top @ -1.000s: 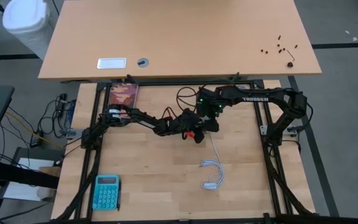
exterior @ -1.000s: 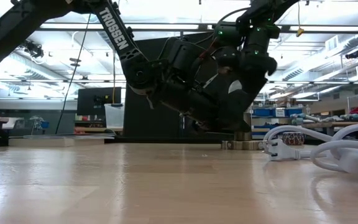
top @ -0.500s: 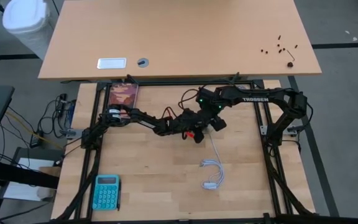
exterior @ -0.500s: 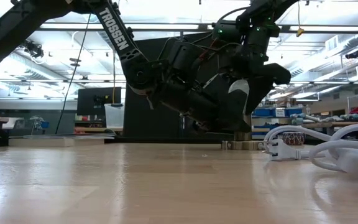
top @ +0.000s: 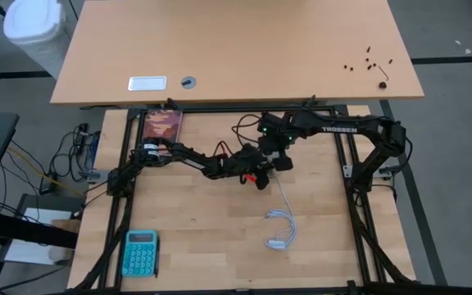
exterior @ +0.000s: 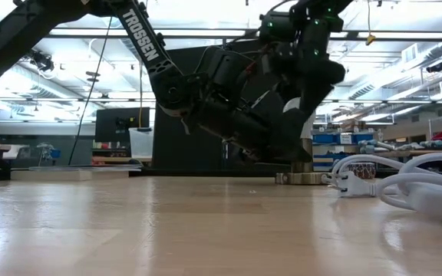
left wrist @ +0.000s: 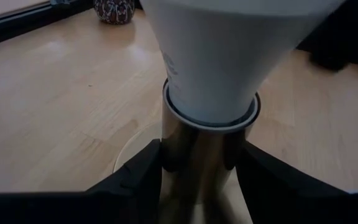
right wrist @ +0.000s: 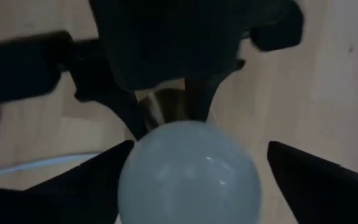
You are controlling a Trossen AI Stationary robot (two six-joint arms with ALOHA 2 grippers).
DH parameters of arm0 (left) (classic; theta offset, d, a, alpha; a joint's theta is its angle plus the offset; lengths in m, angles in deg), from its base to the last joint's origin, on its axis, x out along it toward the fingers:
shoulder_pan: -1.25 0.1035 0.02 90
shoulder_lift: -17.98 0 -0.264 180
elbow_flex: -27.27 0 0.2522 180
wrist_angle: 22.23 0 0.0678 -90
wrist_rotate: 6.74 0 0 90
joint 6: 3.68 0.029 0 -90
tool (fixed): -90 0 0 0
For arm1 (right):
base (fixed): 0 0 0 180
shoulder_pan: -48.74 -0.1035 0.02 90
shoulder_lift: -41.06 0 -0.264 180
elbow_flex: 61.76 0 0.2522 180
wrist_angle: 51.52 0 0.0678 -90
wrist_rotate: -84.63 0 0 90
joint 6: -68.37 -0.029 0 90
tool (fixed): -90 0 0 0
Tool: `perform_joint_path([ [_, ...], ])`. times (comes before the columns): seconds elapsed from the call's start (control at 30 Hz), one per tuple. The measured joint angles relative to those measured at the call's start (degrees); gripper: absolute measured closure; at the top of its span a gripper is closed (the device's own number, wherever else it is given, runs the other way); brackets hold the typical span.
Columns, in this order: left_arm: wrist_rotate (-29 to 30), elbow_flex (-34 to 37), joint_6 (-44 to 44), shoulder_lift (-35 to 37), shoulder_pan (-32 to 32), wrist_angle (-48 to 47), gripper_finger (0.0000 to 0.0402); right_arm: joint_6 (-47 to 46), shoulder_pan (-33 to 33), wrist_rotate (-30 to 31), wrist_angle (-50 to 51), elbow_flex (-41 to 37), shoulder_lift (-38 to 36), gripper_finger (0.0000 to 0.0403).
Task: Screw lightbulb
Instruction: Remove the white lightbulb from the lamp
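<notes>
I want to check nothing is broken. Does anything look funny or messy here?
Nothing looks broken. The lightbulb sits straight in the metal socket held by the left gripper. The right gripper is open around its dome.

Overhead looks straight down; low looks level; both wrists close on lightbulb [right wrist: 188, 171]

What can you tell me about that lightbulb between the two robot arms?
The lightbulb is white and frosted, with a round dome that narrows like a cone to a white collar. Below the collar comes a shiny metal part, gripped between the left gripper's dark fingers. It stands upright near the middle of the table. The right gripper sits over the dome, its fingers spread to either side and not touching it.
</notes>
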Motion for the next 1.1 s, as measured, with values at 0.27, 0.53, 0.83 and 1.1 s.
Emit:
perform_joint_path([
  [0.27, 0.1, 0.0, 0.4, 0.0, 0.0, -0.1, 0.0215, -11.1, 0.1, -1.3, 7.4, 5.3, -0.1, 0.0017],
  [0.53, 0.2, 0.0, 0.4, 0.0, 0.0, -0.1, 0.0215, -36.9, 0.6, -0.4, 7.9, 6.0, -0.1, 0.0011],
  [0.83, 0.3, 0.0, 0.2, 0.0, 0.0, -0.1, 0.0215, -51.7, 0.8, 1.3, 7.3, 3.8, -0.1, 0.0003],
  [1.1, -0.2, 0.0, 0.2, 0.0, 0.1, -0.1, 0.0215, -57.5, 0.6, 0.7, 1.6, 0.3, -0.1, 0.0004],
])
